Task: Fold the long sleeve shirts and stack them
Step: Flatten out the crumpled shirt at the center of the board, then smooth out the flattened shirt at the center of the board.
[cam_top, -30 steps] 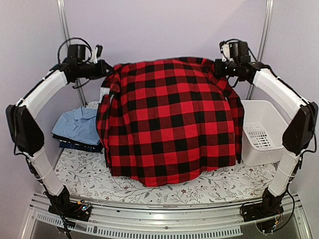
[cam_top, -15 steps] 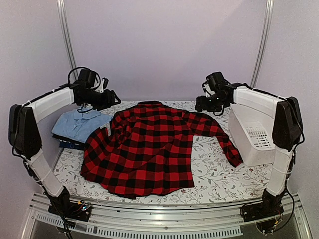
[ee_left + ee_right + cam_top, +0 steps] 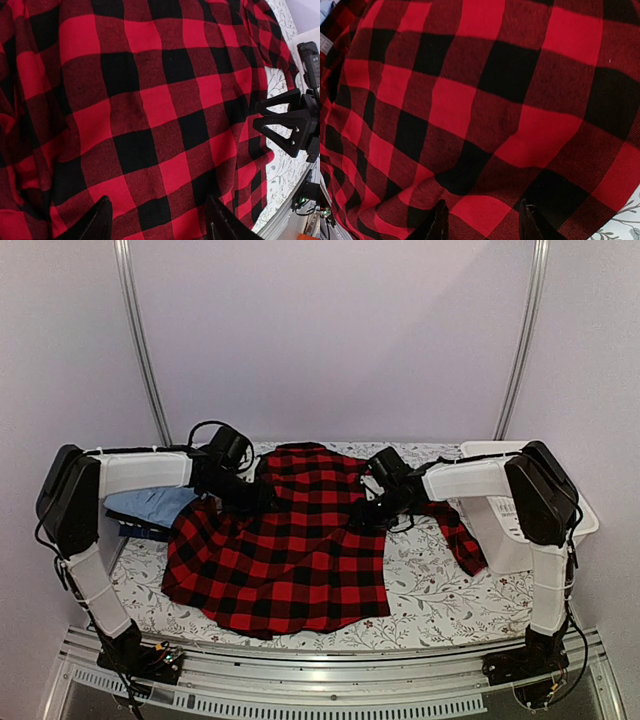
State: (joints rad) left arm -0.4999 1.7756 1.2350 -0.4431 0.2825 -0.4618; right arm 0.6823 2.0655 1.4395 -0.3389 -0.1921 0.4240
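Flannel shirt: the red-and-black checked flannel shirt (image 3: pixel 290 550) lies spread on the table (image 3: pixel 440 590), collar at the far side and hem toward the arm bases.
Left end effector: the left end effector (image 3: pixel 258 502) sits low over the flannel's left shoulder. In its wrist view the fingers (image 3: pixel 102 220) are spread with checked cloth showing between them and nothing pinched. Whether the tips touch the cloth cannot be told.
Right end effector: the right end effector (image 3: pixel 376 508) is low over the flannel's right shoulder, fingers (image 3: pixel 440 220) likewise apart, with only cloth between them.
Sleeves: the right sleeve trails off the flannel's right side, its upper part hidden under the right arm. The left sleeve is bunched and hard to separate from the body.
Light blue shirt: the light blue collared shirt (image 3: pixel 150 505) lies just left of the flannel, mostly behind the left arm.
Dark navy garment: the dark navy garment (image 3: pixel 135 530) shows only a thin edge under the blue shirt.
Basket: the white basket (image 3: pixel 497 525) stands right of the flannel, largely screened by the right arm.
Wrist views: checks fill both, and the shirt's edges are mostly cut off.
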